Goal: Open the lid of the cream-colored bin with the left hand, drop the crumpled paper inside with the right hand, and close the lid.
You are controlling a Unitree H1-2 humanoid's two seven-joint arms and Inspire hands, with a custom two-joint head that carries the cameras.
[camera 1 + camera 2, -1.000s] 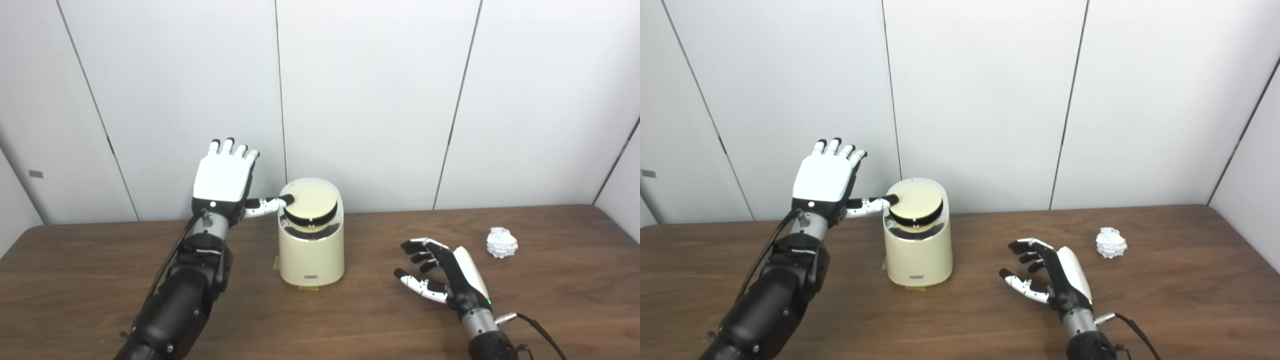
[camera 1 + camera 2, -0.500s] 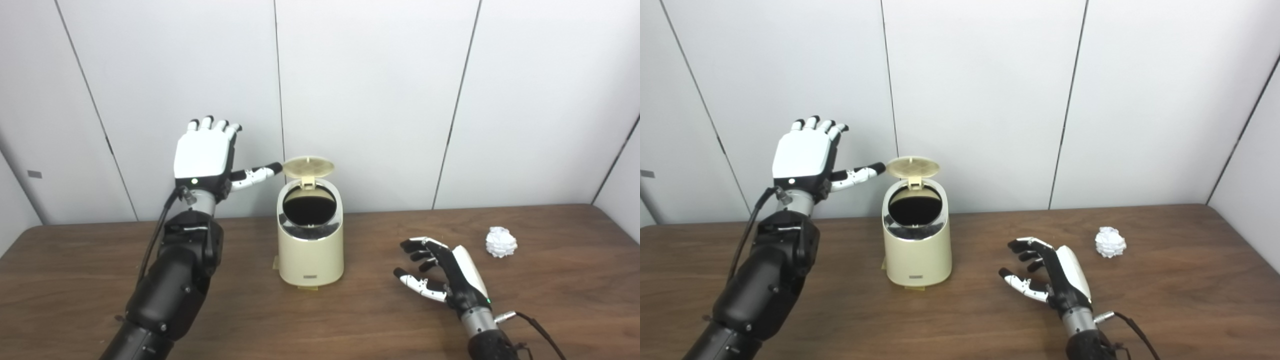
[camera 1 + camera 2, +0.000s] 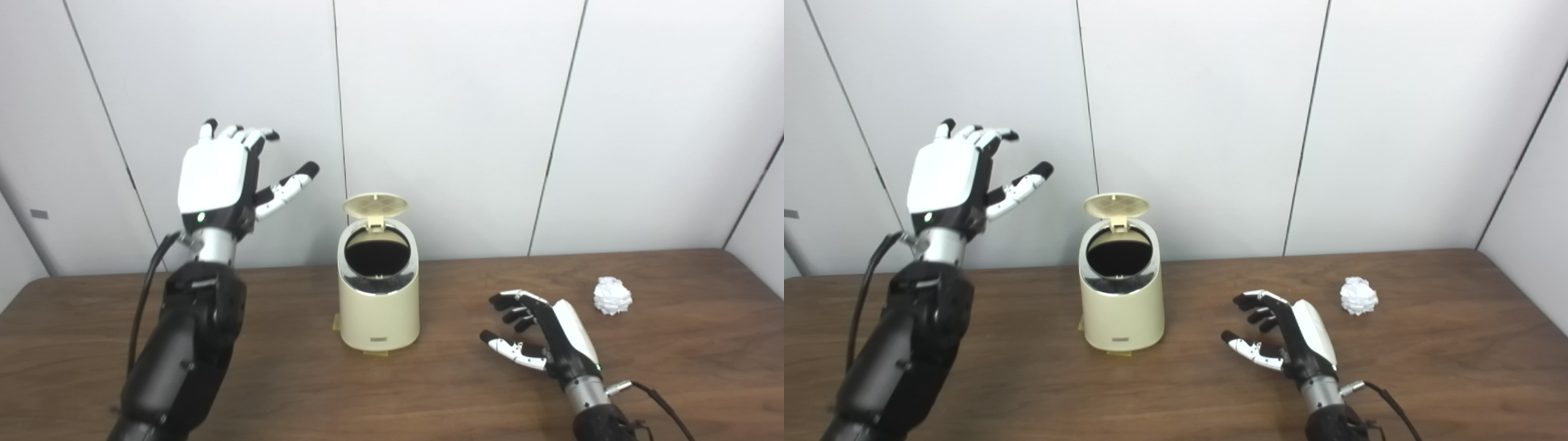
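The lid (image 3: 375, 205) of the bin (image 3: 378, 300), shut a second ago under the left thumb, now stands tipped back on its rear hinge, and the left hand (image 3: 215, 180) has lifted up and away to the left, well clear of it. Its fingers (image 3: 236, 131) are spread and hold nothing. The bin's dark mouth faces up and a little forward, unobstructed.

The right hand (image 3: 1292, 337) rests low over the counter (image 3: 704, 367), palm turned inward, fingers loosely curled and empty. The paper ball (image 3: 612, 295) sits on the counter to the right of that hand, apart from it and a little farther back.

The step in hand appears to be fetching the paper. To do it well, the right hand should swing outward and come down over the ball from above, closing around it gently; a light wad like this will likely skid away if nudged sideways. The lid seems to stay up unaided, so the left hand had best keep clear of the opening.
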